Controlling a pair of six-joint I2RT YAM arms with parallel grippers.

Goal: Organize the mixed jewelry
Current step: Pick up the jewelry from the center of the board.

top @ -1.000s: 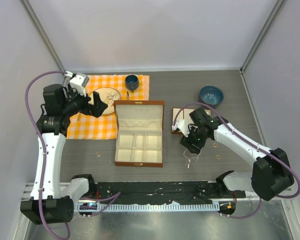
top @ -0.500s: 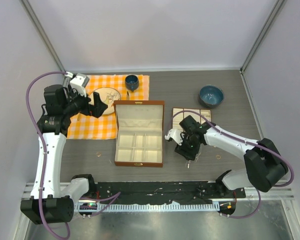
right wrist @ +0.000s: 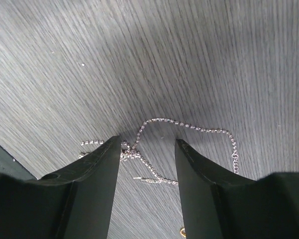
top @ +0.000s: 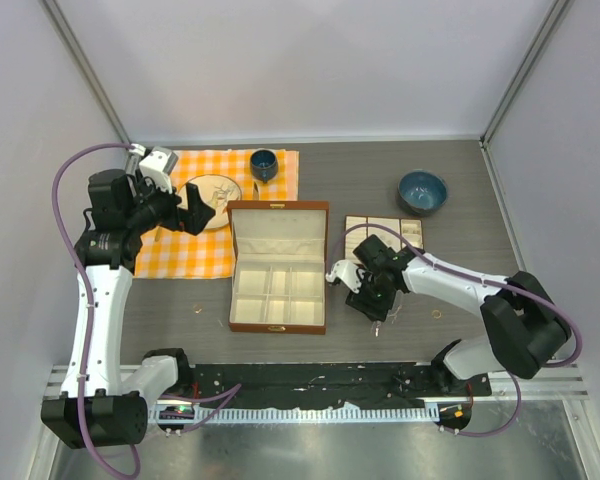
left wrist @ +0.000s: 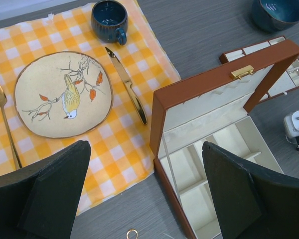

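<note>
A thin silver chain necklace (right wrist: 189,126) lies loose on the dark grey table, right of the open brown box (top: 278,210). My right gripper (right wrist: 148,143) is down over it, open, with one finger on each side of the chain's tangled part; the left finger (right wrist: 97,174) touches the tangle. Small gold rings lie on the table: one (top: 199,309) left of the box, one (top: 436,314) to the right, and one (right wrist: 182,231) near the chain. My left gripper (top: 195,210) hangs open and empty above the orange cloth's edge, left of the box.
An orange checked cloth (top: 185,250) carries a bird plate (left wrist: 64,94), a blue cup (left wrist: 109,20), a gold knife (left wrist: 127,84) and a fork (left wrist: 2,114). A loose divider tray (top: 385,228) and a blue bowl (top: 422,190) sit right of the box.
My right gripper has moved left and down from beside the divider tray onto the chain, and its jaws have narrowed slightly. The left arm has not moved.
</note>
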